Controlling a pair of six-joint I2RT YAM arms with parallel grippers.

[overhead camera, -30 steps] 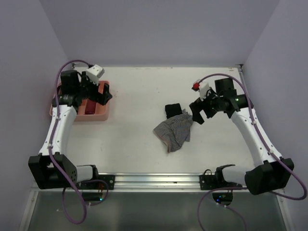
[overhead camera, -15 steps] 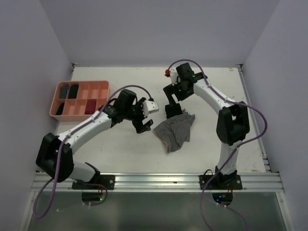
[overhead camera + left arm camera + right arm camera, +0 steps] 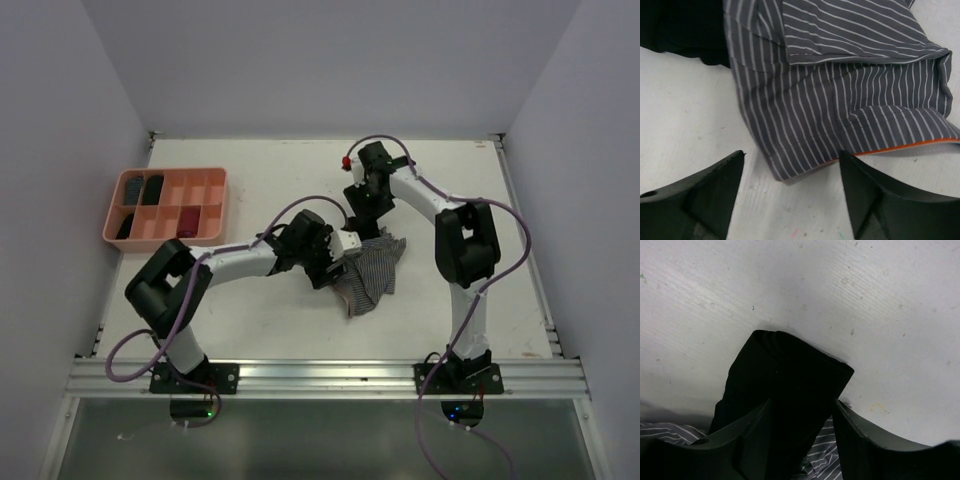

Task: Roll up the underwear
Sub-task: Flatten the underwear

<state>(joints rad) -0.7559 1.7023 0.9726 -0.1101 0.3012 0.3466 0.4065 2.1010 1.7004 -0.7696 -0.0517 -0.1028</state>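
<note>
A plain white, lightly scuffed flat worktop (image 3: 280,180) sits boxed in by pale lilac walls (image 3: 320,60) at the back and both sides. A silver metal rail (image 3: 320,375) runs along its near edge.

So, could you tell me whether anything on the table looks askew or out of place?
The striped underwear lies crumpled rather than flat, with folds overlapping and an orange edge peeking out from under one. Its side sits against the black underwear. Nothing looks spilled or damaged.
</note>
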